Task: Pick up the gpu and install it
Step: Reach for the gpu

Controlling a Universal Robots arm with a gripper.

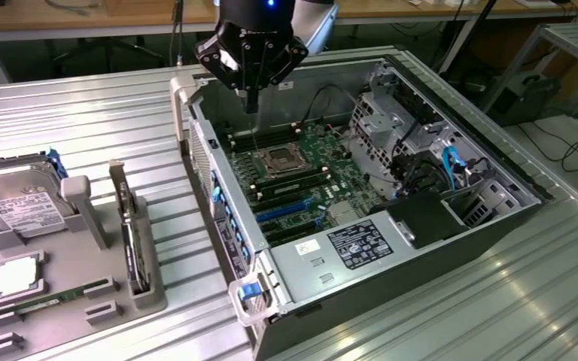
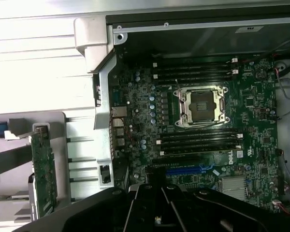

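above the open computer case [image 1: 420,282], fingers [image 1: 252,98] closed, gpu [image 1: 129,233] upright in holder [image 1: 150,295]

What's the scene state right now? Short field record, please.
claw: shut, holding nothing, above the open computer case
gpu: standing on edge in the grey holder, at the exterior view's left, apart from the claw
motherboard: exposed inside the case, blue slots have no card in them
hard drive: in the holder, label up
memory stick: standing on edge in the holder
progress: gpu not yet picked up
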